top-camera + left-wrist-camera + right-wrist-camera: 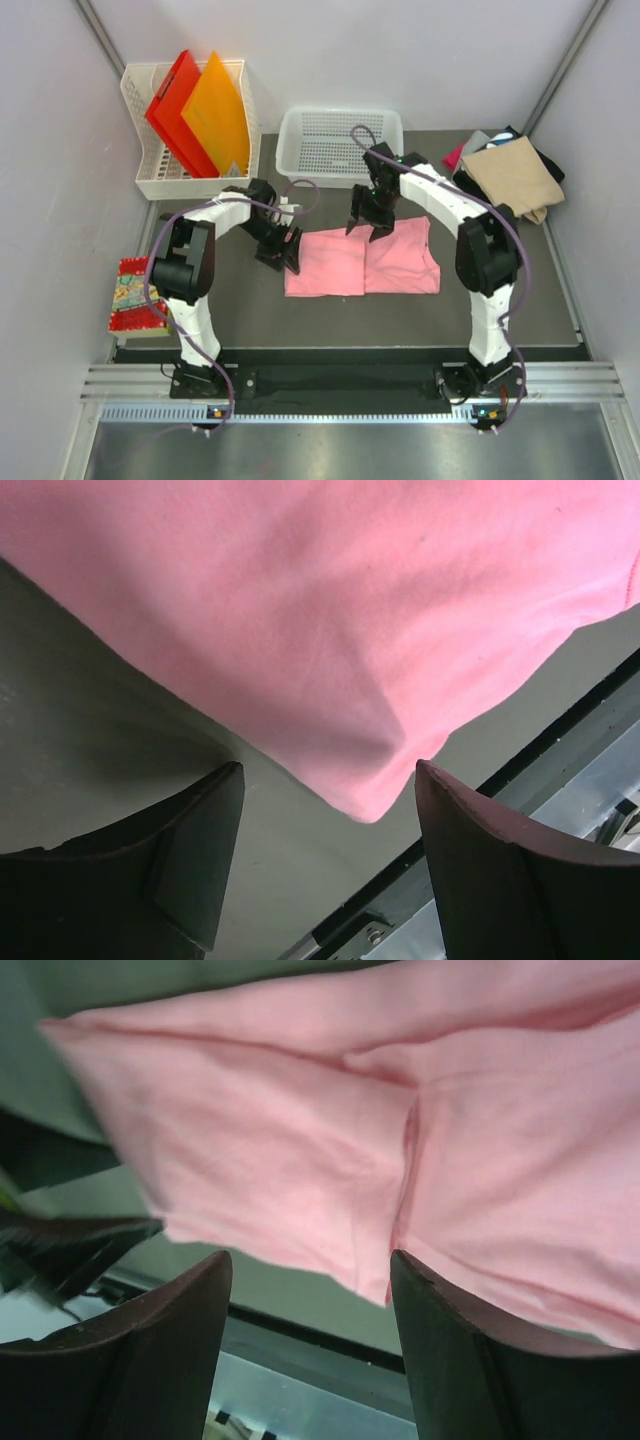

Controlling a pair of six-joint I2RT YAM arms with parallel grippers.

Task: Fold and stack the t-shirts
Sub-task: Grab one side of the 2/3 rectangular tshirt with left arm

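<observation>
My left gripper (330, 780) stands spread and pinches nothing. A corner of the pink t-shirt (330, 630) lies just ahead, between the jaws, well placed for taking that edge into a fold. My right gripper (310, 1265) is spread too (also empty), with the shirt's centre crease ahead of it. At the back right of the table, the other clothes lie in a heap.

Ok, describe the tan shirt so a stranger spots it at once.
Find the white basket at the back of the table. Right of it is a heap of clothes; the tan shirt lies on top, the only beige piece over darker ones.
</observation>
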